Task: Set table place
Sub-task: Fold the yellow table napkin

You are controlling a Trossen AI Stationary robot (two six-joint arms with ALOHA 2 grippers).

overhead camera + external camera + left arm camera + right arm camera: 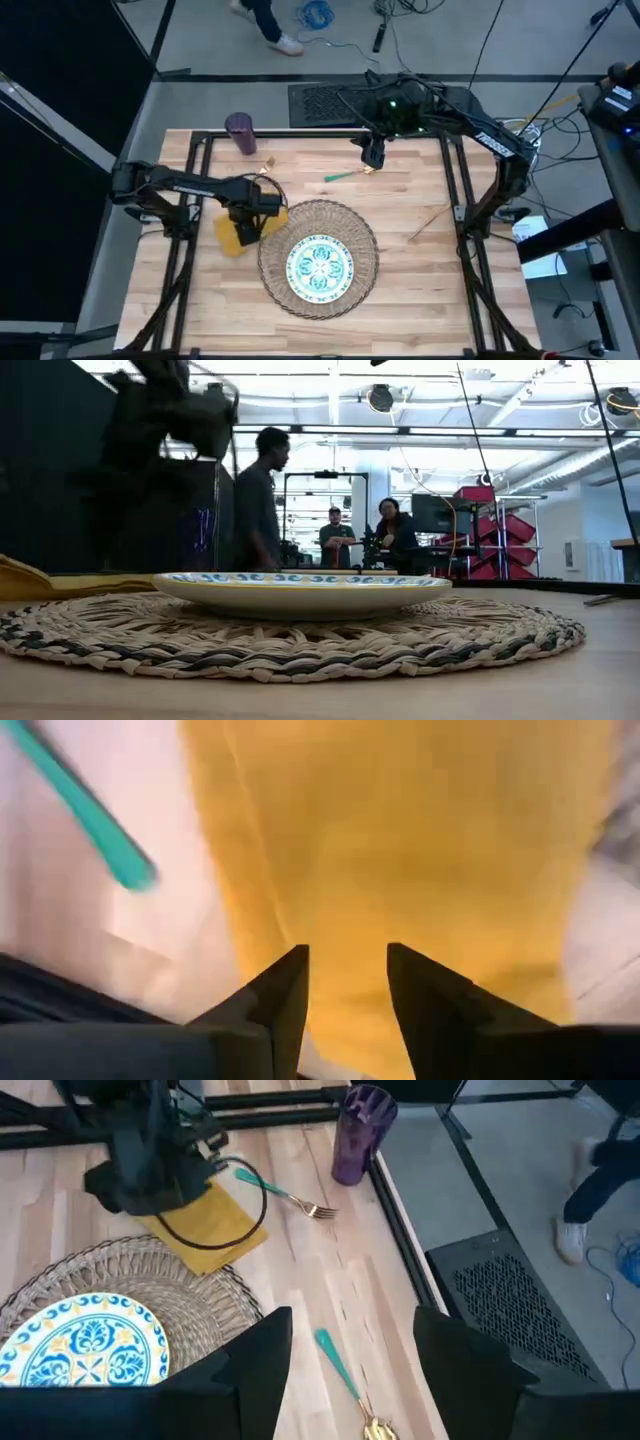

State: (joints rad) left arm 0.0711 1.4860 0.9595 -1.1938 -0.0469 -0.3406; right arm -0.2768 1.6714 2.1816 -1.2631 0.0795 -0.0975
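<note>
Directly under the left gripper (243, 222), fingers parted: mustard napkin (232, 233) | beside it: woven placemat (350, 225) bearing floral plate (320, 266) | beyond: fork (285, 1194), purple cup (241, 132) | right gripper (372, 157) hovers spread above teal-handled utensil (343, 175) on table (420, 280).

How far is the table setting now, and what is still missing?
Done: the plate sits on the placemat. In hand: the left gripper is over the napkin beside the mat, fingers open. Left: the fork, a second utensil below the open right gripper, and the cup at the far edge.
</note>
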